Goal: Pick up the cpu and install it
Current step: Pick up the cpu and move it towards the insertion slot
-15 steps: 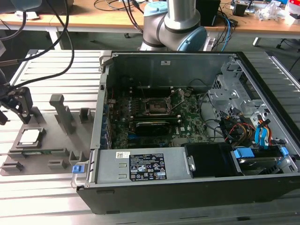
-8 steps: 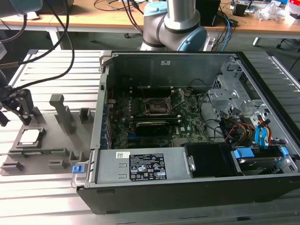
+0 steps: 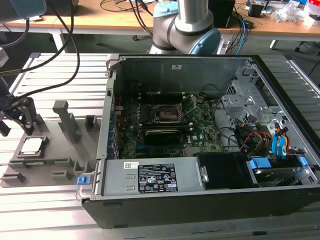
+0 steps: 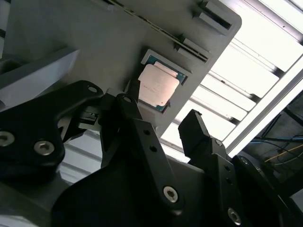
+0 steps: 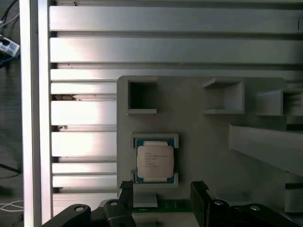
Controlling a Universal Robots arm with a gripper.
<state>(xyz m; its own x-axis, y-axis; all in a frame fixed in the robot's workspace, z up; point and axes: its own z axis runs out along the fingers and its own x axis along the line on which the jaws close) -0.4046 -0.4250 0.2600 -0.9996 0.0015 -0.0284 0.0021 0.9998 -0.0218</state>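
Observation:
The cpu [image 3: 31,145] is a small silver-grey square lying flat in a recess of the grey plastic tray [image 3: 60,155], at the exterior view's left. Both wrist views show its pale metal top, cpu [image 4: 158,85] and cpu [image 5: 155,161]. My gripper [image 3: 17,127] hangs just above the tray, close to the chip and not touching it. Its black fingers stand open in both wrist views, gripper [image 4: 161,106] and gripper [image 5: 162,189], with nothing between them. The motherboard socket [image 3: 166,114], with its metal frame, lies inside the open computer case.
The open black computer case [image 3: 200,205] takes up the middle and the exterior view's right, with cables, a drive bay and a power supply inside. Upright posts [image 3: 65,117] rise from the tray. Everything rests on a slatted aluminium table [image 3: 65,70]. Black cables [image 3: 62,30] hang above the tray.

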